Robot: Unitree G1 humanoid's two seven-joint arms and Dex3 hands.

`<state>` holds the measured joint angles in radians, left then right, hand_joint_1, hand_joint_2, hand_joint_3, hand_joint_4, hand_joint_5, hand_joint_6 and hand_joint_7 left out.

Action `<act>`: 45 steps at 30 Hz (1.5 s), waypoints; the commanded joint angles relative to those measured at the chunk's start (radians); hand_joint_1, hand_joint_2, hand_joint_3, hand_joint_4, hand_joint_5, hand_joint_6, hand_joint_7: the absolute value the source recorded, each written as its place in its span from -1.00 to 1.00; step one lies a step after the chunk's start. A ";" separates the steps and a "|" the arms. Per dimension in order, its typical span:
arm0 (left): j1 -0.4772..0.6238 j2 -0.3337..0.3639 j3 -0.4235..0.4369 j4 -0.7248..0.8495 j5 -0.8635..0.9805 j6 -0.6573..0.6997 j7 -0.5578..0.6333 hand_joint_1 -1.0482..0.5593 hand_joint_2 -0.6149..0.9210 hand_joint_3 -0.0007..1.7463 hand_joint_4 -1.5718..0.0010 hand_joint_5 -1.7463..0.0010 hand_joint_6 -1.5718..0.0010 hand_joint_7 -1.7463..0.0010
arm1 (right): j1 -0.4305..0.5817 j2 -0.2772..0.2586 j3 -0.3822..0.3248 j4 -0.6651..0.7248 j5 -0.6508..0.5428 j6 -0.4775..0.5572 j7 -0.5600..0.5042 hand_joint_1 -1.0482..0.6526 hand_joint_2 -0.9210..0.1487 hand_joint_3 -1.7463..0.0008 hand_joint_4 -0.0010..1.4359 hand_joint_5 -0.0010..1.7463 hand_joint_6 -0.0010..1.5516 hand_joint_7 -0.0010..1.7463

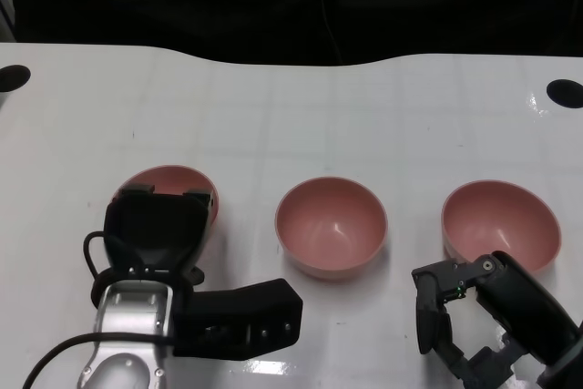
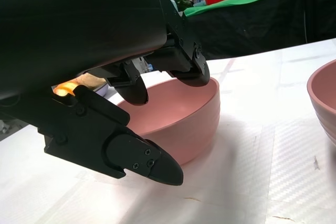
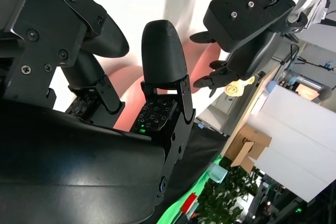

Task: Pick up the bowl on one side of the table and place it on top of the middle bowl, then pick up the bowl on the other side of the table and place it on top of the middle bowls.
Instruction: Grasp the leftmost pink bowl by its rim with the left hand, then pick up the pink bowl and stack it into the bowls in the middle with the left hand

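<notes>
Three pink bowls stand in a row on the white table. My left hand covers the near part of the left bowl. In the left wrist view the left hand has its fingers over the rim of this bowl and its thumb low outside the wall, with a gap showing. The bowl rests on the table. The middle bowl stands alone; its edge shows in the left wrist view. My right hand hovers empty, fingers together, just in front of the right bowl.
Two black round holes sit near the table's far corners. The far edge curves against a dark backdrop. The right wrist view also catches the left hand across the table.
</notes>
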<state>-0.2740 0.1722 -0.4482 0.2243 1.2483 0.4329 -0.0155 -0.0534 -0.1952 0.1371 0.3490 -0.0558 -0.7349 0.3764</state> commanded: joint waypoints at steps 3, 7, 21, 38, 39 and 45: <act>-0.047 -0.013 -0.030 0.149 -0.038 0.053 -0.012 -0.36 1.00 -0.92 0.13 0.36 0.29 0.99 | 0.007 -0.017 -0.005 -0.015 0.004 0.006 -0.003 0.29 0.77 -1.00 0.51 0.87 0.33 0.58; -0.048 -0.001 -0.043 0.169 -0.063 0.053 0.002 -0.36 1.00 -0.90 0.17 0.40 0.32 1.00 | 0.006 -0.019 -0.005 -0.017 0.005 0.011 -0.001 0.28 0.78 -1.00 0.51 0.87 0.33 0.57; -0.049 0.067 -0.073 0.234 -0.147 -0.103 0.219 -0.23 1.00 -0.75 0.01 -0.89 -0.44 0.74 | 0.005 -0.018 -0.004 -0.016 -0.003 0.012 -0.005 0.28 0.79 -1.00 0.51 0.88 0.33 0.56; -0.035 0.142 -0.032 0.074 -0.192 -0.215 0.385 -0.06 1.00 -0.88 -0.06 -1.00 -0.15 -0.06 | 0.008 -0.016 -0.003 -0.025 -0.002 0.016 -0.006 0.29 0.77 -1.00 0.50 0.88 0.33 0.55; -0.034 0.143 -0.032 0.073 -0.192 -0.215 0.385 -0.06 1.00 -0.88 -0.06 -1.00 -0.16 -0.05 | 0.008 -0.016 -0.003 -0.025 -0.002 0.016 -0.006 0.29 0.77 -1.00 0.50 0.88 0.33 0.55; -0.038 0.155 -0.020 -0.025 -0.230 -0.365 0.496 -0.04 0.94 -0.83 -0.15 -1.00 -0.05 -0.61 | 0.008 -0.017 -0.002 -0.021 -0.002 0.010 -0.004 0.27 0.77 -1.00 0.51 0.88 0.34 0.55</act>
<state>-0.3024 0.3113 -0.4780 0.2301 1.0223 0.0933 0.4431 -0.0492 -0.1968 0.1377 0.3303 -0.0615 -0.7202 0.3757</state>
